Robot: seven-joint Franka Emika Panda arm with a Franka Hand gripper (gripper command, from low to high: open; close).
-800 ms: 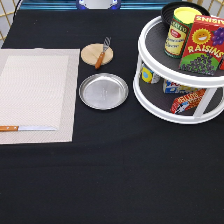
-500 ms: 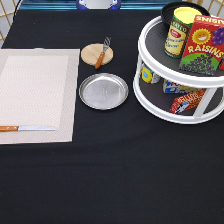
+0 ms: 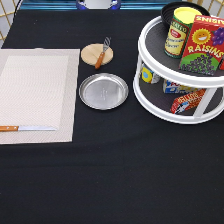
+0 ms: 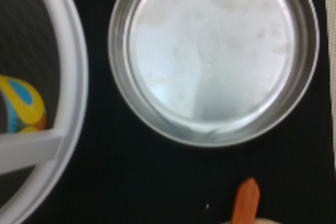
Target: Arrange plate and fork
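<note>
You are looking at an early stage of the arrangement: neither task object has reached the placemat (image 3: pixel 37 95). The claw does not appear in the exterior view, so you cannot tell whether it is wide, narrow, or holding anything. The wrist view, however, fills with the plate (image 4: pixel 214 67), which suggests the claw hangs near it; treat that as an inference only.

The plate (image 3: pixel 103 91) lies flat on the black desk (image 3: pixel 110 175), just beside the placemat's edge and between it and the white two-tier turntable (image 3: pixel 182 75) of groceries. The fork (image 3: pixel 102 53) rests across the wooden disc (image 3: pixel 96 54), its handle tip overhanging the rim toward the plate; the orange tip (image 4: pixel 246 200) shows in the wrist view, near the plate's rim but apart from it. A knife (image 3: pixel 26 128) already lies on the placemat, well apart from the plate and probably far from the claw.

The step in hand appears to be the approach to the fork. A grasp of the plate would call for the claw to take the raised rim, since the flat centre offers nothing to pinch; the rim is thin and shiny, so you should expect it to slip if caught off-square. The turntable's base stands close on one side, leaving the side toward the placemat freer.
</note>
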